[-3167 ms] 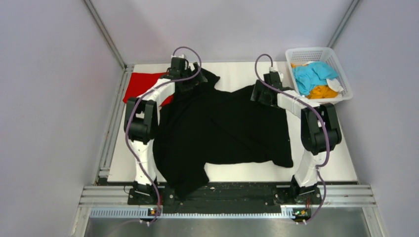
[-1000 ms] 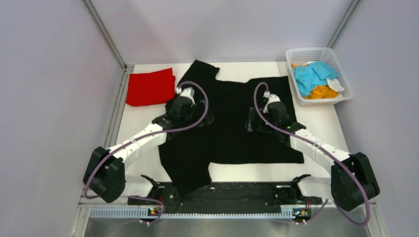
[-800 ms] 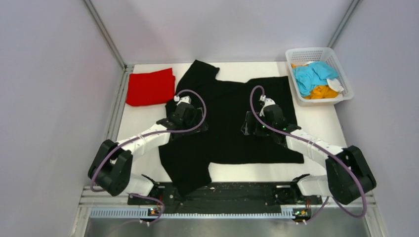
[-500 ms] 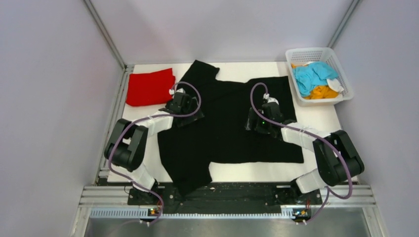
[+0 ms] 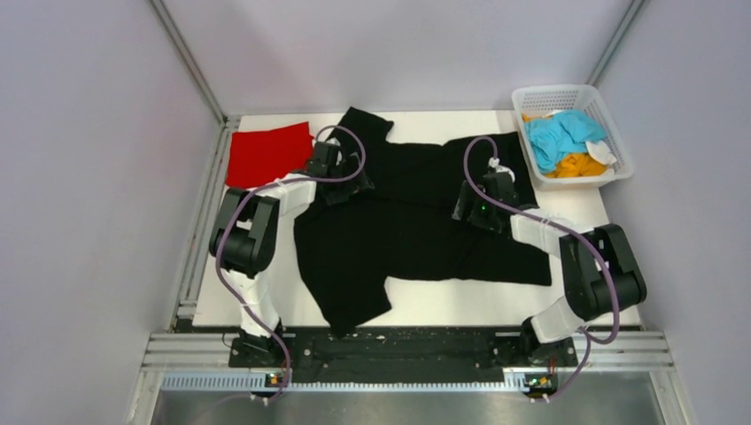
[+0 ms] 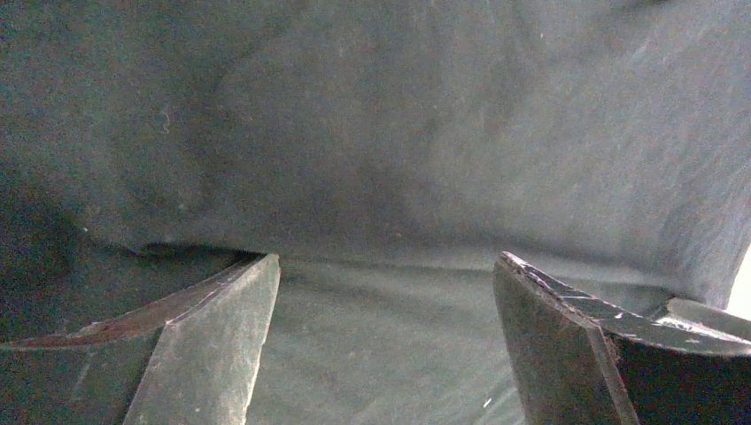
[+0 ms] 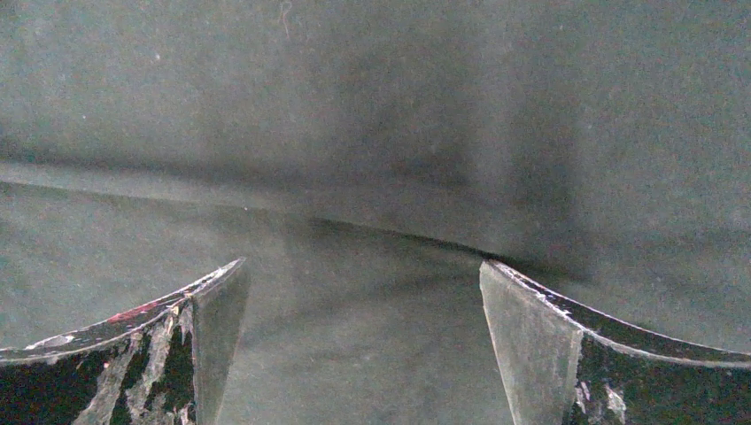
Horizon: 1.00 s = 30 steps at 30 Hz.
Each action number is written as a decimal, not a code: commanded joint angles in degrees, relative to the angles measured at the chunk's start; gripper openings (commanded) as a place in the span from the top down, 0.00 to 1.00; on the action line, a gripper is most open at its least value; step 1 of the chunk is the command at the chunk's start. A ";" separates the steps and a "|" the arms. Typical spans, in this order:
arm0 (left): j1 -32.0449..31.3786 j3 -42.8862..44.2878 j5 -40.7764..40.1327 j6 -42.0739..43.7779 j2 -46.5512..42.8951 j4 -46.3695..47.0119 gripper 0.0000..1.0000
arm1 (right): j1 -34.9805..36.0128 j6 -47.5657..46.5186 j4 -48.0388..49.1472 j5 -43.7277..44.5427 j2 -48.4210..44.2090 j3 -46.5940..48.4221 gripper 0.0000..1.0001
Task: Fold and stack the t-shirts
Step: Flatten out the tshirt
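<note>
The left gripper (image 6: 385, 266) and the right gripper (image 7: 363, 266) both stand wide open, grasping nothing, each low over a fold in the large black cloth t-shirt (image 5: 407, 239). The shirt lies spread across the middle of the white table (image 5: 425, 124). A folded bright red t-shirt (image 5: 266, 155) rests at the far left. A white plastic mesh basket (image 5: 531, 96) at the far right holds crumpled light blue (image 5: 558, 135) and orange (image 5: 576, 165) shirts. Pale lilac walls (image 5: 398, 53) enclose the table.

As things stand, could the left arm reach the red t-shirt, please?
Probably yes: the left claw stands open over the black t-shirt, right beside the red t-shirt, with nothing lying between them.
</note>
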 commanded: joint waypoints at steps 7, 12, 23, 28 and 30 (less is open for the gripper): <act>-13.89 -11.40 -12.93 4.10 -23.24 -16.55 0.05 | -0.93 -1.00 -7.73 -0.90 -20.22 -4.53 0.01; -22.15 -16.55 -20.70 -1.40 -35.36 -31.73 0.06 | -0.92 1.51 -7.52 1.73 -29.00 -9.98 0.01; -44.46 -32.59 -11.93 -8.87 -47.85 -38.87 0.08 | -0.95 0.86 -10.56 5.58 -32.84 -11.23 0.01; -45.22 -36.23 -12.84 -12.78 -44.79 -34.92 0.14 | -0.90 1.00 -11.79 7.43 -34.92 -12.11 0.01; -45.22 -37.75 -12.42 -13.71 -43.30 -31.35 0.21 | -0.90 1.13 -11.83 8.49 -35.86 -12.48 0.01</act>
